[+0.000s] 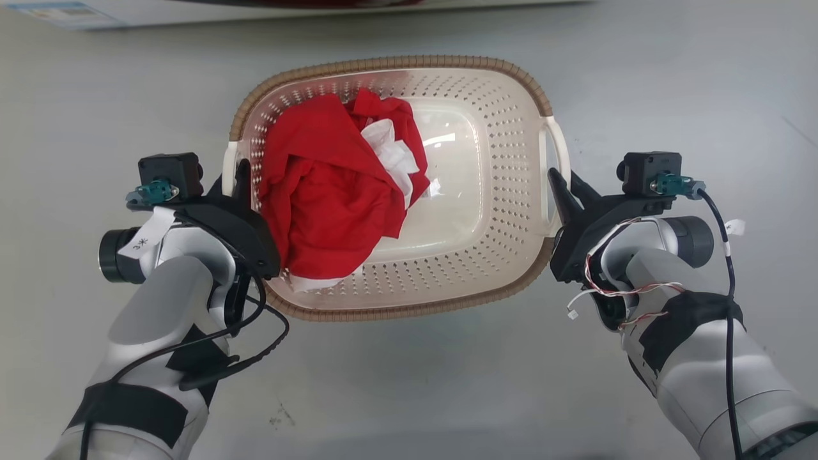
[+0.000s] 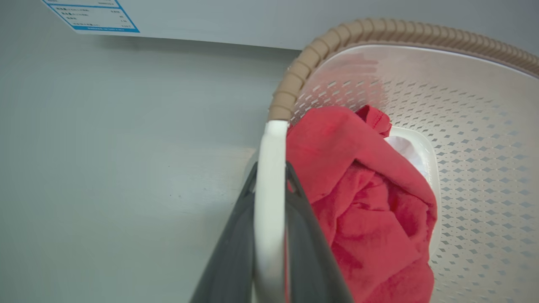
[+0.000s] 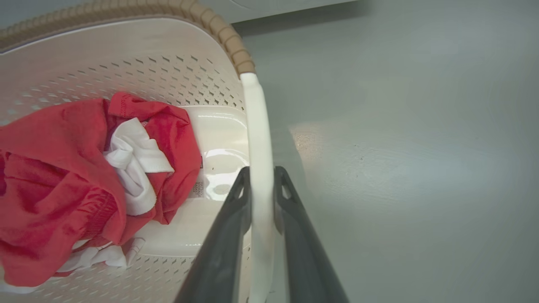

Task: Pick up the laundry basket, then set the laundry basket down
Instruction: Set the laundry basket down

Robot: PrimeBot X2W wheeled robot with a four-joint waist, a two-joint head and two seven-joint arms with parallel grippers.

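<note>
We see left tool [image 1: 234, 177] pinched on left handle [image 2: 268, 185] of the laundry basket [image 1: 409, 62], right tool [image 1: 562, 180] pinched on right handle [image 3: 257, 160]; red clothes [image 1: 319, 191] piled inside.

The laundry basket [image 1: 486, 255] lies between the left gripper [image 1: 235, 174], whose fingers flank its left handle [image 1: 228, 160], and the right gripper [image 1: 561, 176], whose fingers flank its right handle [image 1: 562, 144]. A heap of clothes [image 1: 319, 191] lies in the basket's left half, against its left wall.
</note>
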